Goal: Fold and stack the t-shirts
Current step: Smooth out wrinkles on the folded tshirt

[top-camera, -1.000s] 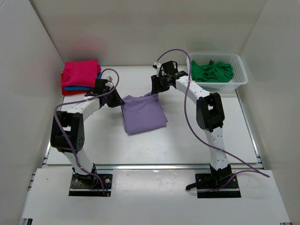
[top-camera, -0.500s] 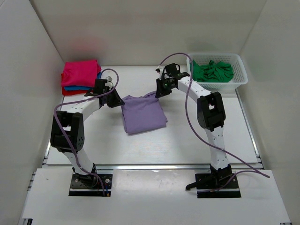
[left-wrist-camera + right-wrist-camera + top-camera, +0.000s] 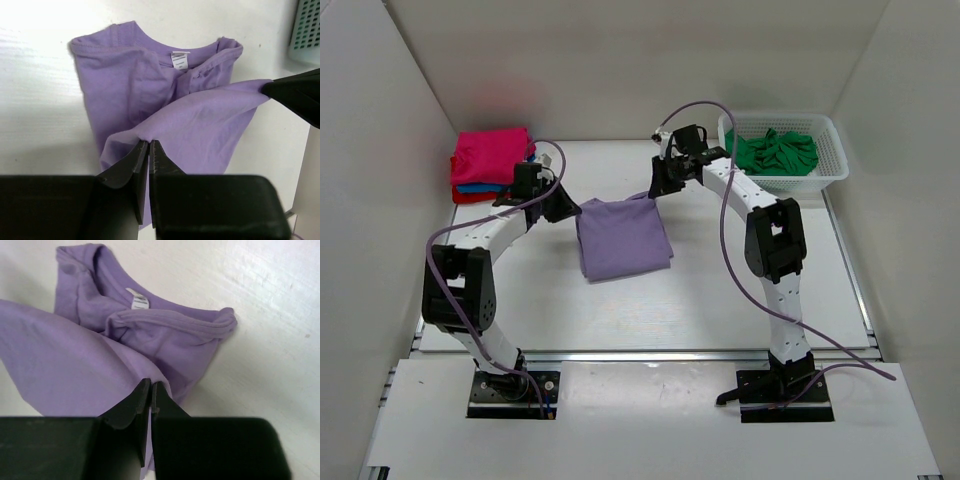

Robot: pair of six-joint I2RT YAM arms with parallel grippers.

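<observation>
The lilac purple t-shirt (image 3: pixel 623 238) lies partly folded on the white table, its top layer lifted at the far edge. My left gripper (image 3: pixel 574 208) is shut on its far left corner (image 3: pixel 145 137). My right gripper (image 3: pixel 655 192) is shut on its far right corner (image 3: pixel 152 382). Both wrist views show the collar and label under the raised fold (image 3: pixel 180 57) (image 3: pixel 140 302). A stack of folded magenta pink (image 3: pixel 492 155), blue (image 3: pixel 472 187) and red (image 3: pixel 470 197) t-shirts sits at the far left. A green t-shirt (image 3: pixel 775 152) lies crumpled in the basket.
A white plastic lattice basket (image 3: pixel 835 150) stands at the far right corner of the table. White walls close in the left, back and right sides. The right arm's black finger (image 3: pixel 295 92) shows at the right edge of the left wrist view.
Both grippers have risen a little, lifting the purple shirt's far edge. The shirt now lies squarer.
</observation>
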